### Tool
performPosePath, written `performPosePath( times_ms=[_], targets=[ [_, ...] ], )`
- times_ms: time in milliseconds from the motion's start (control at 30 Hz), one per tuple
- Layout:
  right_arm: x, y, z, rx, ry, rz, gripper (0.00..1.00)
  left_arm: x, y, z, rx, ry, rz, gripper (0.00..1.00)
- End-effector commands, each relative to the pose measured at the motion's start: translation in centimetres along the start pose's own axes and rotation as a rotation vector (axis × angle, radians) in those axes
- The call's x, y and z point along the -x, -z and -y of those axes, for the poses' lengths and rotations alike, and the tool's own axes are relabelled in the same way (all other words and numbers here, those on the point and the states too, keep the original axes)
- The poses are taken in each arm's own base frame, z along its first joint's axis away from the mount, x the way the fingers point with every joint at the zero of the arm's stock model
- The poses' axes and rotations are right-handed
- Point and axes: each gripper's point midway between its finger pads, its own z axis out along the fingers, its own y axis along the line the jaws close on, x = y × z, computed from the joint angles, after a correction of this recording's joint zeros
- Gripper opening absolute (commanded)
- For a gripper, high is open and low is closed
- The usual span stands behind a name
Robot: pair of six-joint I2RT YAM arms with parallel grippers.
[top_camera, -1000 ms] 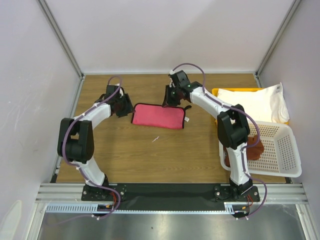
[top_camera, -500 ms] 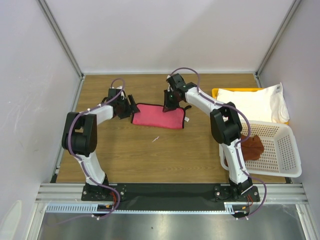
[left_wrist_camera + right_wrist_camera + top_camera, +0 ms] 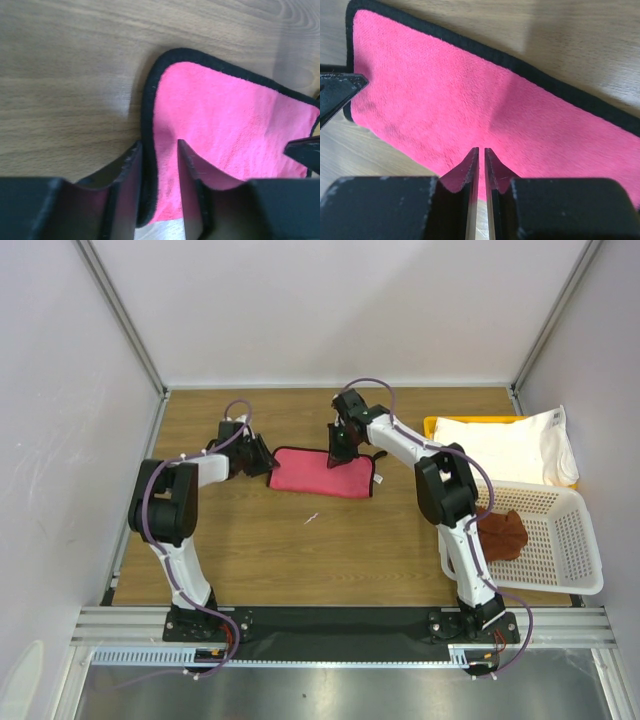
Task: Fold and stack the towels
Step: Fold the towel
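Left gripper [image 3: 159, 145] stands spread, its fingers astride the black-hemmed left end of the pink towel [image 3: 322, 472], which lies flat on the bench [image 3: 300, 560] toward its far edge. Right gripper [image 3: 480, 150] is nearly pressed together over the towel's pink middle; whether it pinches cloth is unclear.
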Motion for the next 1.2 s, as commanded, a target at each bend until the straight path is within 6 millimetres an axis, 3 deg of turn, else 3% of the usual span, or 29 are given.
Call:
performPosePath(
  times_ms=[0, 233, 367, 500, 733, 1033, 1167],
  targets=[
    [0.4, -0.6, -1.0, 0.026, -0.011, 0.004, 0.14, -1.5, -0.6, -0.6, -0.011, 0.029, -0.042, 0.35],
    [-1.5, -0.6, -1.1, 0.000, -0.010, -0.036, 0.12, -0.4, 0.6, -0.7, 0.021, 0.008, 0.014, 0.00],
    [-1.7, -0.6, -2.3, 0.040, -0.027, -0.024, 0.13, 1.0, 2.1, 0.3, 0.008, -0.017, 0.062, 0.00],
    [-2.0, -1.2, -3.6, 0.060, -0.031, -0.016, 0.12, 0.9, 3.6, 0.4, 0.018, -0.024, 0.091, 0.00],
    [-4.6, -3.2, -2.0, -0.005, -0.055, -0.064, 0.09, 1.9, 5.8, 0.7, 0.044, -0.040, 0.145, 0.00],
    [-3.3, -4.6, -3.6, 0.064, -0.116, -0.005, 0.08, 1.8, 8.4, 2.1, 0.012, -0.057, 0.146, 0.00],
    [-3.3, -5.5, -3.9, 0.085, -0.162, -0.004, 0.06, 3.0, 9.6, 3.5, -0.019, -0.069, 0.174, 0.00]
  ],
)
